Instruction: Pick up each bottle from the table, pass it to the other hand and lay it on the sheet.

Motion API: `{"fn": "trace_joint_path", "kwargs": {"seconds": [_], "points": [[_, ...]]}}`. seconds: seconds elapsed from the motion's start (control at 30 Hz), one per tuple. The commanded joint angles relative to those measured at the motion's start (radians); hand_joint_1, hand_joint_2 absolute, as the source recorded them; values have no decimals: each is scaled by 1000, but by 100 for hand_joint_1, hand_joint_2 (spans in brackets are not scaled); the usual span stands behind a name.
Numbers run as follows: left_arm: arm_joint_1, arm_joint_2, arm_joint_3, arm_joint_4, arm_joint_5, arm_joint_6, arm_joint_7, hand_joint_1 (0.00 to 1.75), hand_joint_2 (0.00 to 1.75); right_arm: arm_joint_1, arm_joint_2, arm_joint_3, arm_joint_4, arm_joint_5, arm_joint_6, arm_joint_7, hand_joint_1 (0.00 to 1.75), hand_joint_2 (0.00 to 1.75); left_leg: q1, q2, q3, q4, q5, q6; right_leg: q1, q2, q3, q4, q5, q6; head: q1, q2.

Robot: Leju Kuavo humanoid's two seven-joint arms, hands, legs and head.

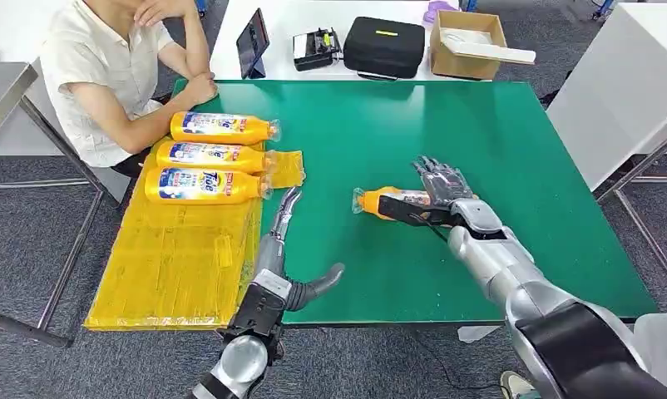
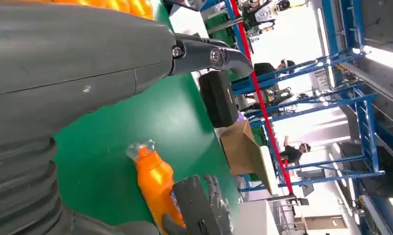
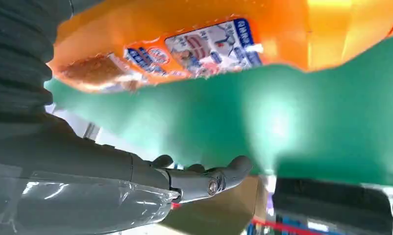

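Sheet: yellow sheet (image 1: 176, 266) lies over the desk's left edge, in front of a seated person (image 1: 106, 75); three bottles (image 1: 207, 158) already lie side by side at its far end, so the free room is nearer the robot. A bottle dropped too far forward could knock the nearest one out of its row.
Left hand: left hand (image 1: 290, 264) waits over the desk's near edge just beside the sheet, fingers (image 1: 287, 208) stretched out and thumb apart, holding nothing. If it closes late or too far down the bottle's neck, the handover may fail.
Desk: green desk (image 1: 480, 150) has bare surface between the two hands; a bottle falling there would probably roll, being round and lying on its side.
Bottle: fourth orange bottle (image 1: 388, 202) is right of the left hand, cap toward it, against the right hand.
Right hand: right hand (image 1: 440, 193) has its fingers spread over the bottle's body; I cannot tell whether it truly grips it or only rests on it. The right wrist view shows the label (image 3: 209, 46) close to the palm, with green below. A loose hold on smooth plastic could let it slip or swing as it is lifted.
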Motion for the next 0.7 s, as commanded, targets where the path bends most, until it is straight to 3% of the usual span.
{"fn": "trace_joint_path", "kwargs": {"seconds": [0.03, 0.7], "points": [[-21, 27, -19, 47, 13, -11, -2, 0, 175, 16, 2, -29, 88, -43, 10, -12, 0, 175, 1, 1, 4, 0, -2, -1, 2, -1, 4, -1, -1, -4, 0, 0], [3, 35, -31, 49, 22, -43, 16, 0, 175, 71, -45, -44, 71, -66, 46, 7, 0, 175, 2, 2, 5, 0, -3, -1, 3, 0, 6, -2, -2, -5, 0, 0]]}}
